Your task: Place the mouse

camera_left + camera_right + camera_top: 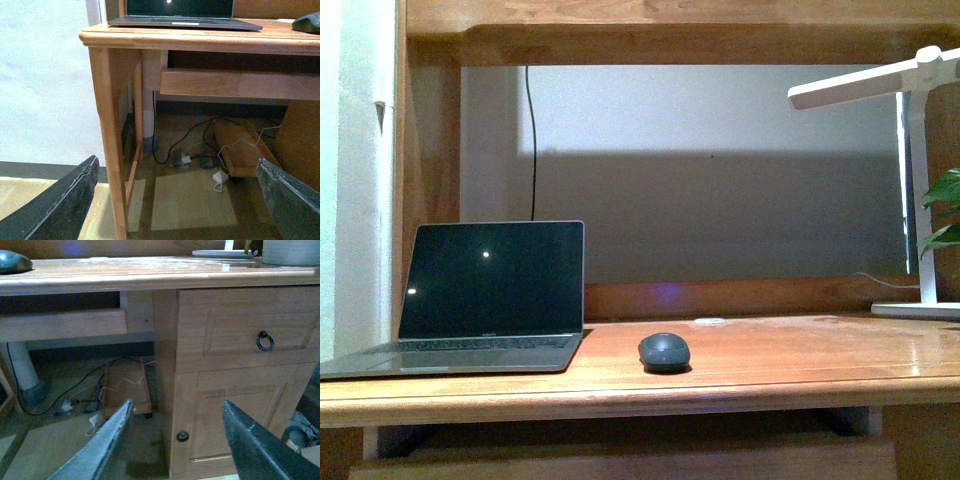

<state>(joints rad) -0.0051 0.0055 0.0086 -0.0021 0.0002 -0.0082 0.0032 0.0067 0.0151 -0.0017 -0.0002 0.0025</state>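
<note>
The dark grey mouse (664, 350) lies on the wooden desk (770, 370), just right of the laptop, near the front edge. An edge of the mouse (307, 22) shows in the left wrist view, and the mouse (14, 262) also appears in the right wrist view. Neither arm shows in the front view. My left gripper (179, 172) hangs open below desk height, in front of the desk's left leg. My right gripper (176, 412) is open too, low in front of the drawer cabinet. Both are empty and far from the mouse.
An open laptop (480, 295) with a dark screen sits at the desk's left. A white lamp (910, 180) and plant leaves (945, 210) stand at the right. Under the desk lie cables and a charger (220, 176). A drawer with a ring pull (265, 341) fronts the right side.
</note>
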